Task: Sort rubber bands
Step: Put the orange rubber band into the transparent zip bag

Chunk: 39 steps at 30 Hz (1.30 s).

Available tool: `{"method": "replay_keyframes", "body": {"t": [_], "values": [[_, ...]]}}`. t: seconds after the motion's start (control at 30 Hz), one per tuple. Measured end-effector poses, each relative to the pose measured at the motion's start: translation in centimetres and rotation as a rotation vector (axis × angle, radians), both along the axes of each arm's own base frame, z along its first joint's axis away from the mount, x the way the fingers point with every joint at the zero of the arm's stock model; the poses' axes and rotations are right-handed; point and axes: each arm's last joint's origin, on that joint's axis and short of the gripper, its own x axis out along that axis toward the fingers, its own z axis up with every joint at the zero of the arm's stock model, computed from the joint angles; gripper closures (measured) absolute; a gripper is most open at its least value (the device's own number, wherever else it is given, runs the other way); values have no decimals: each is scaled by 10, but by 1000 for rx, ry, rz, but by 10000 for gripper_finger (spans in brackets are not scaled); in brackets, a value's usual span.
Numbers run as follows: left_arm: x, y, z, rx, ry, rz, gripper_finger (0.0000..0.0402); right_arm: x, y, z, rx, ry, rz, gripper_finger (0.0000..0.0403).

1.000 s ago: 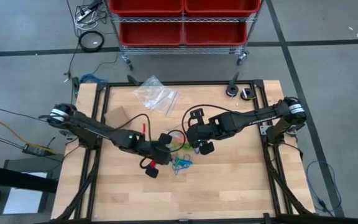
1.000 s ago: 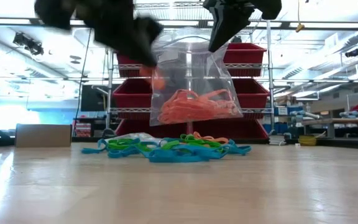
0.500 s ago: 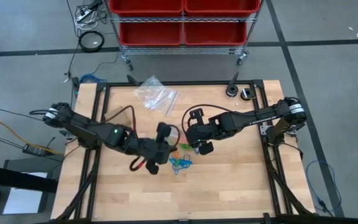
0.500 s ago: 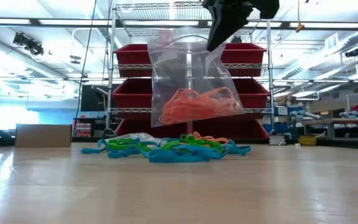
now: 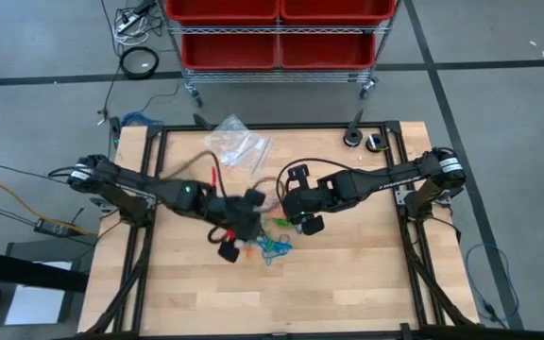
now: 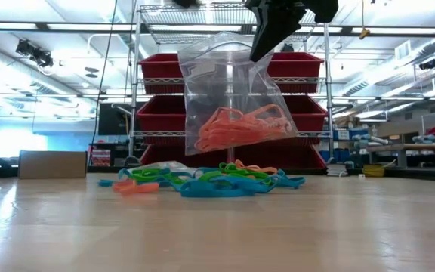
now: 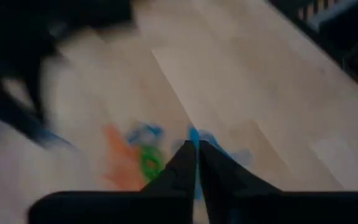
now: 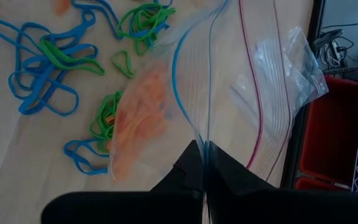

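The bench (image 5: 348, 283) is a pale wooden top in a black frame, with both arms reaching in toward its middle; beyond its far edge stands a wire rack (image 5: 277, 42) of red bins (image 6: 297, 66); a flat brown box (image 6: 53, 164) shows at the bench's far left in the low view; a heap of spare clear bags (image 5: 237, 144) lies near the far edge.

The right hand (image 5: 296, 210) is over the middle of the bench, fingers pinched tight on the top edge of a clear bag (image 6: 232, 98), which hangs clear of the bench just above the pile; the right wrist view shows the bag's (image 8: 229, 81) coloured seal lines running up from between the fingers. Inside the bag sits a bunch of orange bands (image 6: 240, 127).

The left hand (image 5: 246, 227) is high over the bench just left of the right hand, beside the pile; in its wrist view its fingers (image 7: 182, 168) are nearly together with only a thin slit between them, and whether they hold anything I cannot tell, the view being blurred.

The loose rubber bands (image 6: 210, 181) lie in a tangle of blue and green on the bench under the bag, also seen spread out in the right wrist view (image 8: 48, 68); a lone orange band (image 6: 136, 187) lies at the pile's left end.
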Motion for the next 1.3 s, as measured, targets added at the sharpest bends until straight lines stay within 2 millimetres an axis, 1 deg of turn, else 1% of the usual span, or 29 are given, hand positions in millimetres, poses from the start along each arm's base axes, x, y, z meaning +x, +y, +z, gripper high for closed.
{"method": "replay_keyframes", "body": {"t": [0.13,0.27,0.4,0.5,0.6,0.8,0.9,1.1,1.2,1.27,1.3], "values": [[-8,-11,-44,-43,65,38,302,0,0,0,0,-1,0,403],[-20,-15,-90,-116,92,82,249,0,0,0,0,-2,1,403],[-35,-13,-127,-167,85,124,223,0,0,0,7,-5,3,403],[-44,-9,-146,-194,68,149,219,2,1,1,19,-15,8,403],[-52,-6,-161,-208,62,162,220,2,1,1,22,-24,9,403],[-61,-3,-177,-215,74,176,220,3,1,1,23,-28,9,403],[-57,-3,-183,-221,53,178,220,3,1,2,24,-37,10,403],[-47,0,-206,-226,75,218,222,4,1,2,25,-41,10,403],[-45,-3,-212,-246,77,199,244,4,1,2,26,-40,10,403],[-44,-5,-212,-248,67,187,276,4,1,2,27,-40,12,403],[-44,-6,-212,-248,64,182,298,4,1,2,29,-39,12,403]]}}
